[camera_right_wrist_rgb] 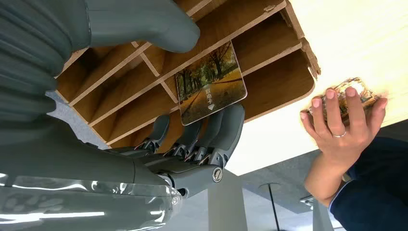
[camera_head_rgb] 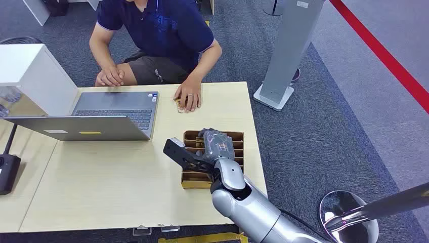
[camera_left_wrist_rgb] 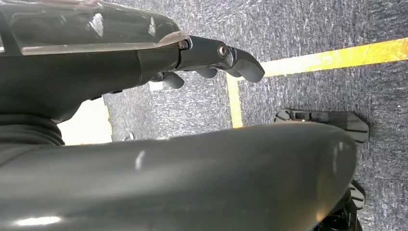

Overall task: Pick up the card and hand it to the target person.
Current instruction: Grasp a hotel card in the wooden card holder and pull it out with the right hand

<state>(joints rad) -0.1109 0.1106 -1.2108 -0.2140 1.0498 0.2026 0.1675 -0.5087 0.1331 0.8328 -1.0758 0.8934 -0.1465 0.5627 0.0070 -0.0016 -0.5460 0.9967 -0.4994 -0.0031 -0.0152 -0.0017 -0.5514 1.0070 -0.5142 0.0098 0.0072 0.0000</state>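
light wooden table [camera_head_rgb: 126, 172] carries a slotted wooden organizer [camera_head_rgb: 238, 136]; the card stands in a slot, right hand [camera_right_wrist_rgb: 192, 139] fingers behind it and thumb away from it. left hand [camera_left_wrist_rgb: 211, 57] hangs empty, fingers curled.

You see the card [camera_right_wrist_rgb: 210, 83], printed with an autumn tree-lined path, standing in the wooden slotted organizer [camera_right_wrist_rgb: 269, 48], with the right hand [camera_right_wrist_rgb: 192, 139] fingers behind it.
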